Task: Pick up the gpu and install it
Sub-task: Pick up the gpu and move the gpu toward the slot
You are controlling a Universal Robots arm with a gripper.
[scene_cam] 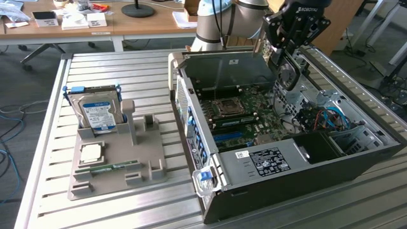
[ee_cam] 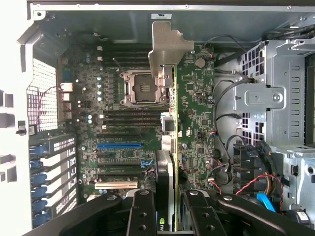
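Note:
My gripper (scene_cam: 284, 53) hangs over the open computer case (scene_cam: 279, 164), shut on the gpu (scene_cam: 287, 75). The card points down into the case above the motherboard (scene_cam: 245, 112) without touching it. In the wrist view the gpu (ee_cam: 172, 142) shows edge-on between my two black fingers (ee_cam: 142, 214), with its pale silver bracket (ee_cam: 165, 46) at the far end. The gripper (ee_cam: 170, 216) clamps the card's near end. On the motherboard (ee_cam: 197, 98) a blue expansion slot (ee_cam: 119, 145) lies off to one side of the card, near the case's slotted rear wall.
A grey parts stand (scene_cam: 114, 162) on the slatted table holds a silver hard drive (scene_cam: 96, 113), a processor (scene_cam: 91, 151) and a green memory stick (scene_cam: 108, 168). Inside the case are a metal drive cage (ee_cam: 270, 98) and loose cables (ee_cam: 246, 182). A cluttered desk (scene_cam: 95, 21) stands behind.

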